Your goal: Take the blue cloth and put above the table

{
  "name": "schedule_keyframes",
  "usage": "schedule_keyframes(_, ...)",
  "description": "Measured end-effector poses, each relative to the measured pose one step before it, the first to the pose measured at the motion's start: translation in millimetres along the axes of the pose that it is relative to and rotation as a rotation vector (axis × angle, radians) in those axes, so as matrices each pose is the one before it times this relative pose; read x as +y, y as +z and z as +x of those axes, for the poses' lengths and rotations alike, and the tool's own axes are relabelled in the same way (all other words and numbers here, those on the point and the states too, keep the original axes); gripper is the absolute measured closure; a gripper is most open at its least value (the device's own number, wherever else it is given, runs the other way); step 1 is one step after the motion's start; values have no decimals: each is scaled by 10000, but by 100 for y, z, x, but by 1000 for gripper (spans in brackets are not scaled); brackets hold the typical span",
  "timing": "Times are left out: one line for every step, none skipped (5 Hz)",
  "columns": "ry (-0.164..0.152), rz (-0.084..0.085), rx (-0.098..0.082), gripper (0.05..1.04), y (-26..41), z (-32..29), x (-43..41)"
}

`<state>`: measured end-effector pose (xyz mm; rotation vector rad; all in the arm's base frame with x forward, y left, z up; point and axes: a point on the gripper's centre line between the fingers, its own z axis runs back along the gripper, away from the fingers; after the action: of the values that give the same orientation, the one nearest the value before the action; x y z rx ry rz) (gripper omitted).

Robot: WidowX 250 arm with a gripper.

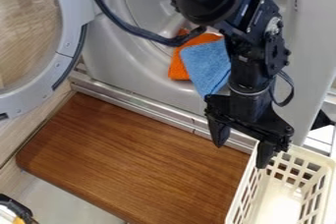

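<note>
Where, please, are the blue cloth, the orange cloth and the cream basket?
Blue cloth (206,66): camera view, its middle.
Orange cloth (177,69): camera view, upper middle.
Cream basket (318,156): camera view, its rim.

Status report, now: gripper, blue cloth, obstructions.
Gripper open, empty, near white basket. Blue cloth at machine's round opening, overlapping orange cloth. Arm partly hides blue cloth from camera.

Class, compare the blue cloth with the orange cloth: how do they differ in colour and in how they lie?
The blue cloth is light blue, while the orange cloth is bright orange. The blue cloth lies in front, whereas the orange one is partly covered by it. The blue cloth's lowest corner hangs farther down than the orange cloth's lower edge. Both are at the machine's round opening.
</note>
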<state>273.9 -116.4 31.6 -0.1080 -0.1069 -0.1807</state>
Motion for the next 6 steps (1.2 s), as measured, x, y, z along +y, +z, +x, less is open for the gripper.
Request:
schedule_keyframes(31,81,268,84,-678,-421,179)
schedule_keyframes(-342,601,-120,84,582,3,559)
schedule_keyframes(-598,741,-644,84,2666,1016,912)
schedule_keyframes(-141,1055,-454,84,2148,1201,2229)
schedule_keyframes(1091,317,-546,84,-399,898,3325)
schedule_keyframes(326,43,-219,84,-710,1009,1596)
